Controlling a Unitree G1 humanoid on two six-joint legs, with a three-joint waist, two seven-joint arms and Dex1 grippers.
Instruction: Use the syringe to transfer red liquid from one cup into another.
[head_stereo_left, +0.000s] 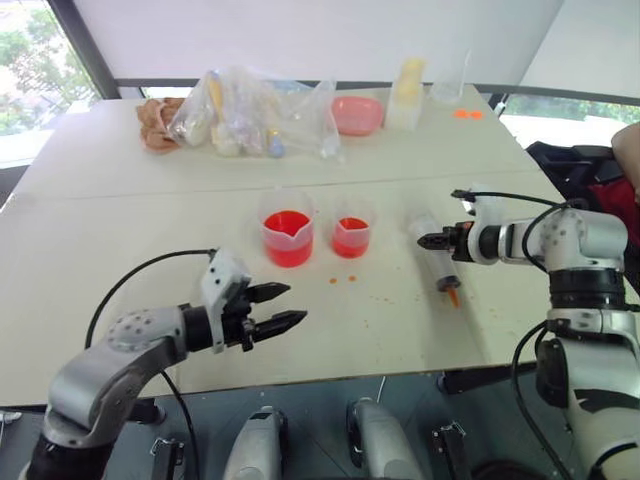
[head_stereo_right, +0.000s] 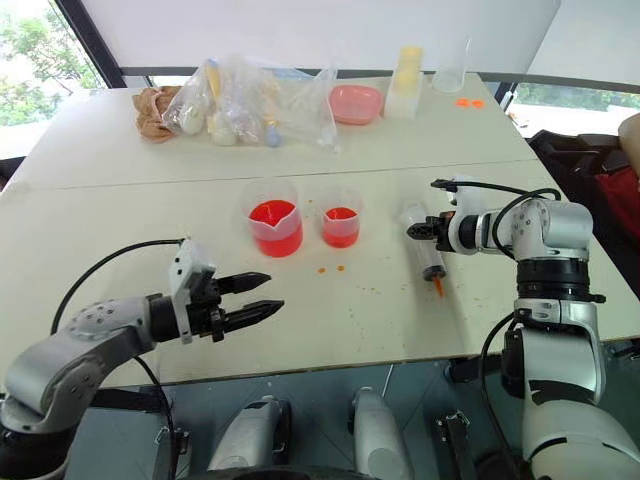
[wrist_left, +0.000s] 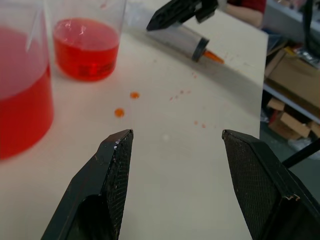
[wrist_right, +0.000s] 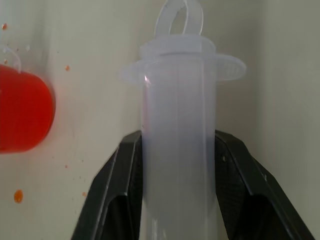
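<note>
From the head view: the large clear plastic syringe with the orange tip (head_stereo_left: 434, 252) lies flat on the pale table (head_stereo_left: 120, 230), well to the right of the two cups. The right gripper (head_stereo_left: 432, 241) sits at its barrel. The wider clear spouted measuring cup (head_stereo_left: 288, 235) and the narrower clear plastic cup (head_stereo_left: 351, 234) stand side by side, both holding bright red liquid (head_stereo_left: 289, 243). The left gripper (head_stereo_left: 283, 308) hovers low near the table's front edge, jaws apart and empty.

Over to the left wrist view: its two black fingers (wrist_left: 111, 186) stand wide, nothing between them, orange drips on the table ahead.

Now the right wrist view: both black pads (wrist_right: 127, 172) press against the syringe barrel, one on each side — clamped on it, flange and plunger ring beyond.

My read is that the pick-up is in hand. To do it well, I'd lift straight, keep the grip below the flange so the plunger stays reachable, and carry the tip clear of the cup rims.
</note>
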